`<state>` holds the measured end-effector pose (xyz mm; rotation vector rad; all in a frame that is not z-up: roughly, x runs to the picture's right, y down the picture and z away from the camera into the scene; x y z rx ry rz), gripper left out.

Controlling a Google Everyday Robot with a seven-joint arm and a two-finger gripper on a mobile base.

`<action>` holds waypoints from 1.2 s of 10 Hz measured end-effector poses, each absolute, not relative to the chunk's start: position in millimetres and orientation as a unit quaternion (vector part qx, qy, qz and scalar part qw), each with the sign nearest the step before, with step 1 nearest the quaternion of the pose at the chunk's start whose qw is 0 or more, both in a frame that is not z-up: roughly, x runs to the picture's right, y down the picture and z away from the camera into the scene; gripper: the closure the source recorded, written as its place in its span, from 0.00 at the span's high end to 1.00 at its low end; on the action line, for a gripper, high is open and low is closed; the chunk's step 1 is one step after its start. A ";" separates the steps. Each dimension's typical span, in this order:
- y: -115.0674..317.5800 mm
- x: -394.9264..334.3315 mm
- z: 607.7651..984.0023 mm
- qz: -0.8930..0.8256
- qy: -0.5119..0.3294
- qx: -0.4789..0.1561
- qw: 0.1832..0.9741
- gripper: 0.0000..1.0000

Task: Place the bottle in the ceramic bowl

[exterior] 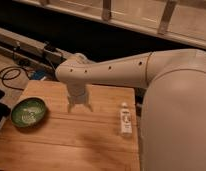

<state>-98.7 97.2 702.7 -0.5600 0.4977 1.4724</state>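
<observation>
The small white bottle (pixel 126 119) lies on its side at the right part of the wooden table (pixel 71 145), cap pointing away. The green ceramic bowl (pixel 28 112) sits at the table's left edge and holds nothing. My gripper (pixel 79 106) hangs from the white arm over the middle of the table, pointing down, between the bowl and the bottle. It is well over a hand's width left of the bottle and touches neither thing. Its fingers look spread and empty.
The arm's large white body (pixel 176 110) fills the right side of the view. Dark cables (pixel 11 75) lie on the floor beyond the table's far left. A rail (pixel 26 47) and a ledge run behind the table.
</observation>
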 end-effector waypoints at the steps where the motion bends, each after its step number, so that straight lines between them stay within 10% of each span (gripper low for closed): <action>1: 94.0 -91.1 702.0 0.663 0.212 -0.242 0.676 0.65; 12: 81.3 48.1 696.5 0.710 0.132 -0.194 0.664 0.65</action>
